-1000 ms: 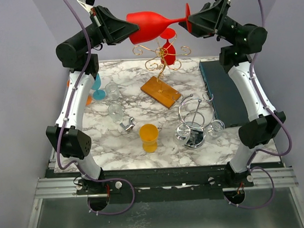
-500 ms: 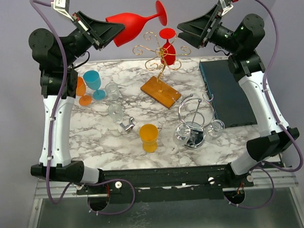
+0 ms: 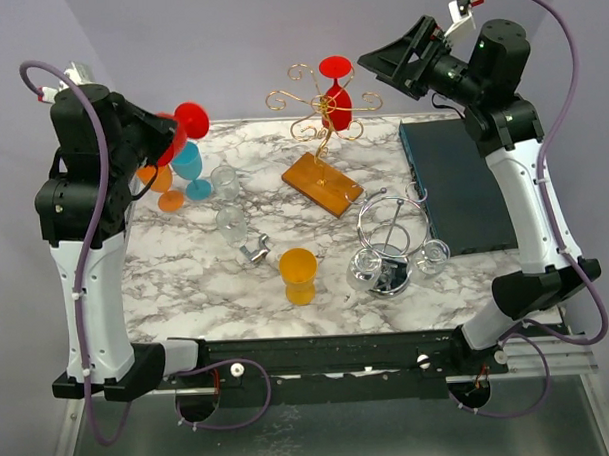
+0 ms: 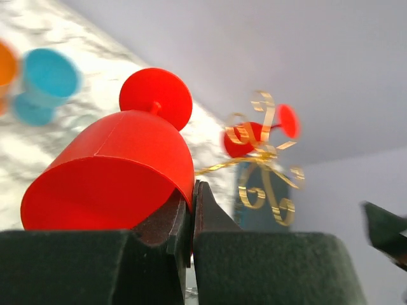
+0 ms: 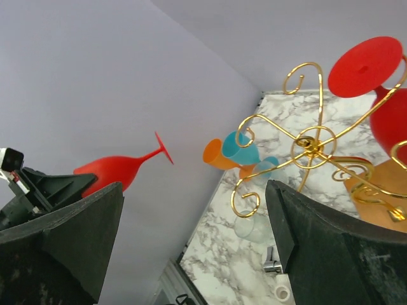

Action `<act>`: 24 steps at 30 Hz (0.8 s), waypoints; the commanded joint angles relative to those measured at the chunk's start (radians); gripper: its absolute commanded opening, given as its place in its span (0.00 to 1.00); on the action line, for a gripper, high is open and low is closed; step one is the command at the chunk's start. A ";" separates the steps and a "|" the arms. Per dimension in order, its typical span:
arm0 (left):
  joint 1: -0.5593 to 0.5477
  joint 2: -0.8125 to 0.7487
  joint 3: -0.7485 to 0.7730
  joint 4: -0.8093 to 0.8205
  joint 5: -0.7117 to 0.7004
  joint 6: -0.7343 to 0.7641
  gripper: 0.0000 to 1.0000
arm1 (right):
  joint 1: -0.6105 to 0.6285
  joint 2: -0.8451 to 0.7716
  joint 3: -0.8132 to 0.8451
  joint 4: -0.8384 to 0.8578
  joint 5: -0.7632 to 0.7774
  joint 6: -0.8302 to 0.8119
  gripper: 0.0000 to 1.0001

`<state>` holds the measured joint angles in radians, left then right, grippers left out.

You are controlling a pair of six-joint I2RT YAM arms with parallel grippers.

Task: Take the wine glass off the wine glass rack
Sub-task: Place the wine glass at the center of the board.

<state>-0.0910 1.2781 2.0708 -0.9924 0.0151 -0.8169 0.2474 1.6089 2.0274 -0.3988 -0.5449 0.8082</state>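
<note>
My left gripper (image 3: 147, 143) is shut on the rim of a red wine glass (image 3: 178, 130), held tilted in the air over the table's far left corner. In the left wrist view the bowl wall (image 4: 114, 171) sits pinched between the jaws of the left gripper (image 4: 193, 192), foot pointing away. The gold wire wine glass rack (image 3: 323, 112) stands on a wooden base at the back centre, and a second red glass (image 3: 337, 99) hangs on it. High to the rack's right, my right gripper (image 3: 397, 63) is open and empty. The right wrist view shows the rack (image 5: 311, 146) between its spread fingers (image 5: 331, 248).
A blue cup (image 3: 188, 164) and an orange cup (image 3: 163, 183) stand under the held glass, with clear glasses (image 3: 226, 181) beside them. An orange cup (image 3: 298, 275) and a chrome wire stand (image 3: 387, 245) sit nearer the front. A dark box (image 3: 453, 188) lies at the right.
The right gripper opened off the red glass's foot and drew back to the right. The left arm swung left and down with the glass, away from the rack.
</note>
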 commanded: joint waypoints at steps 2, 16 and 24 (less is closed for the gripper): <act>0.005 0.004 -0.041 -0.307 -0.324 0.084 0.00 | -0.003 0.007 0.033 -0.118 0.125 -0.114 1.00; 0.082 0.093 -0.403 -0.206 -0.247 0.165 0.00 | -0.002 0.077 0.163 -0.214 0.200 -0.182 1.00; 0.151 0.235 -0.466 -0.106 -0.149 0.223 0.00 | -0.004 0.074 0.205 -0.239 0.221 -0.210 1.00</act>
<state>0.0360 1.4601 1.6196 -1.1698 -0.1947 -0.6430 0.2474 1.6886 2.2040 -0.6056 -0.3599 0.6338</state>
